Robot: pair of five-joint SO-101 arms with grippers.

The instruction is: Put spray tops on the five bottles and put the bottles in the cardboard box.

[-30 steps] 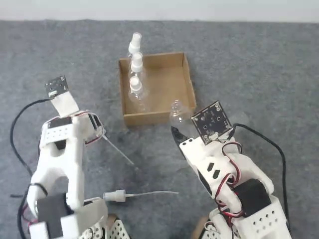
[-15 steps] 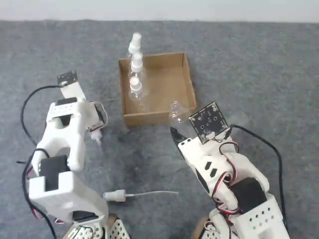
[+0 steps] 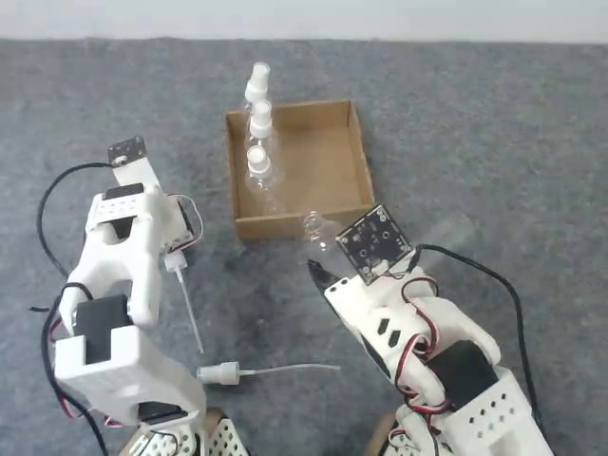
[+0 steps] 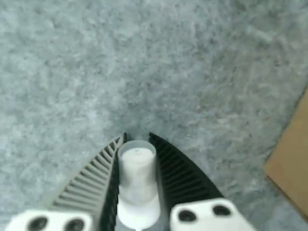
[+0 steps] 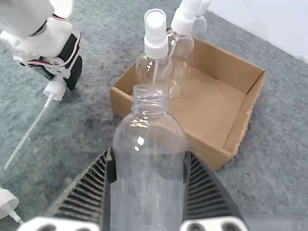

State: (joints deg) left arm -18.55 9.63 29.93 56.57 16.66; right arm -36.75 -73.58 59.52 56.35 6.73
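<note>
Left gripper [image 4: 136,140] is clamped tight on a white spray top [image 4: 137,168], fingers pinching it from both sides. From above, that spray top [image 3: 174,262] hangs off the left gripper [image 3: 177,255] just left of the cardboard box [image 3: 362,152], with its thin tube slanting down toward the grey carpet [image 3: 494,114].

On the other side, the right gripper [image 5: 148,158] has its fingers closed round the body of a clear bottle [image 5: 149,144]. The bottle is held tilted with its neck bare and no top on it. In the high view, this bottle [image 3: 318,228] sits just in front of the box's near wall, held by the right gripper [image 3: 319,258].

Two capped bottles stand along the box's left wall, the nearer one [image 3: 256,169] and the middle one [image 3: 259,122]. A third capped bottle [image 3: 256,82] stands in line behind them, though whether it is inside the box or just past the back edge is hard to call.

A loose spray top [image 3: 220,373] lies on the carpet between the two arm bases, its tube pointing toward the right arm.
</note>
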